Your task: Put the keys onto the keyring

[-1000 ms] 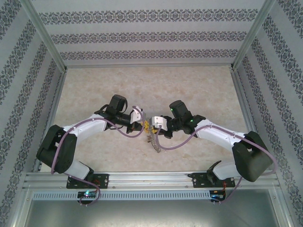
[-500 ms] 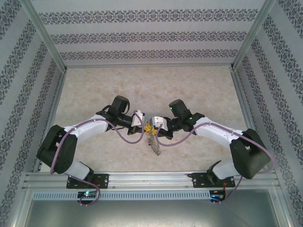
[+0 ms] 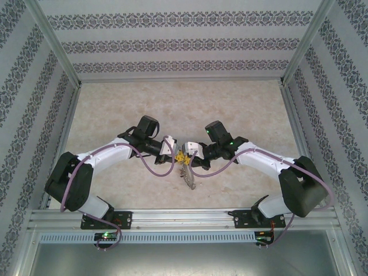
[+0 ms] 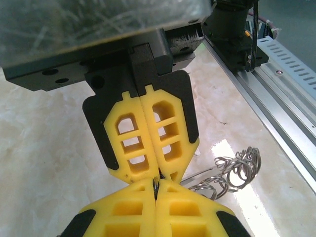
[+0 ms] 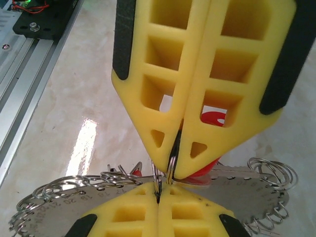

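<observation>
**A:** What sits closest to the right wrist camera?

**B:** My right gripper [image 5: 158, 195]. Its yellow fingers are pressed together at the bottom of the view and nip a thin wire loop at the tips.

**A:** And just beyond it?

**B:** The left gripper [image 5: 173, 169] meets it tip to tip from above. Its jaws are closed too, with a strand of wire caught between them. I read that wire as part of the keyring [image 4: 236, 170].

**A:** Where is the rest of the keyring?

**B:** Under and behind the fingertips, low over the marble-look table [image 3: 230, 109]. It is a bunch of silvery coils spreading to both sides, with a flat silvery plate [image 5: 64, 205] stamped with numbers. I cannot tell whether it hangs or rests.

**A:** Any keys?

**B:** A red-headed key [image 5: 203, 174] shows just behind the left fingertips, against the coils. I cannot tell whether it is threaded on.

**A:** Farther out?

**B:** From overhead, both arms bend inward and the grippers meet near the table's front middle. Past them the table runs to the patterned back wall [image 3: 184, 40].
</observation>
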Controlling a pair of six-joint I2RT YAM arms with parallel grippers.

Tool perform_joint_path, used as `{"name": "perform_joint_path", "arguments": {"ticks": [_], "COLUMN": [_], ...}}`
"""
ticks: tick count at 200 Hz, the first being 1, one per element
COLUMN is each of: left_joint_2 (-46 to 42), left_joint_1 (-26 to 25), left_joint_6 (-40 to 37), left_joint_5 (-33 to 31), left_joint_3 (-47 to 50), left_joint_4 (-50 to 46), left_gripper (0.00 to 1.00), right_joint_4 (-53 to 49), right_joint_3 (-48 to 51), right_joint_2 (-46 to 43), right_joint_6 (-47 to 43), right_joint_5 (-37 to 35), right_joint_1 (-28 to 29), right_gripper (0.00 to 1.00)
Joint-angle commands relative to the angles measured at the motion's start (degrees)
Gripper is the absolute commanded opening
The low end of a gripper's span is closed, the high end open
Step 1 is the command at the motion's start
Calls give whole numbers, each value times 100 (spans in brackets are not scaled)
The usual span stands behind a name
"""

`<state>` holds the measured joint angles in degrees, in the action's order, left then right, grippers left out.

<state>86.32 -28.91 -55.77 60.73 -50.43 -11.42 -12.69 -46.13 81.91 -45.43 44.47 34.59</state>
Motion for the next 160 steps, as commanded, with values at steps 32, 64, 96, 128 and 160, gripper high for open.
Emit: {"name": "perform_joint_path", "arguments": {"ticks": [32, 64, 96, 128, 160], "left_joint_2": [119, 148, 122, 113, -70], "left_joint_1": [-183, -269, -287, -299, -375], "left_joint_6": [-465, -514, -543, -645, -596], "left_joint_5": [-106, -211, -337, -401, -510], "left_joint_3": [-184, -190, -154, -149, 13], "left_joint_4": [-606, -616, -631, -737, -494], "left_gripper": [0, 0, 0, 0, 0], "right_joint_4": [-46, -42, -44, -83, -45], "right_joint_3": [-195, -203, -186, -221, -195], "right_joint_2": [-5, 11, -15, 59, 70], "right_joint_6": [-114, -112, -117, -140, -120], "right_joint_5": [310, 322, 221, 174, 138], "right_joint_1": [-93, -101, -110, -128, -137], "right_gripper": [0, 0, 0, 0, 0]}}
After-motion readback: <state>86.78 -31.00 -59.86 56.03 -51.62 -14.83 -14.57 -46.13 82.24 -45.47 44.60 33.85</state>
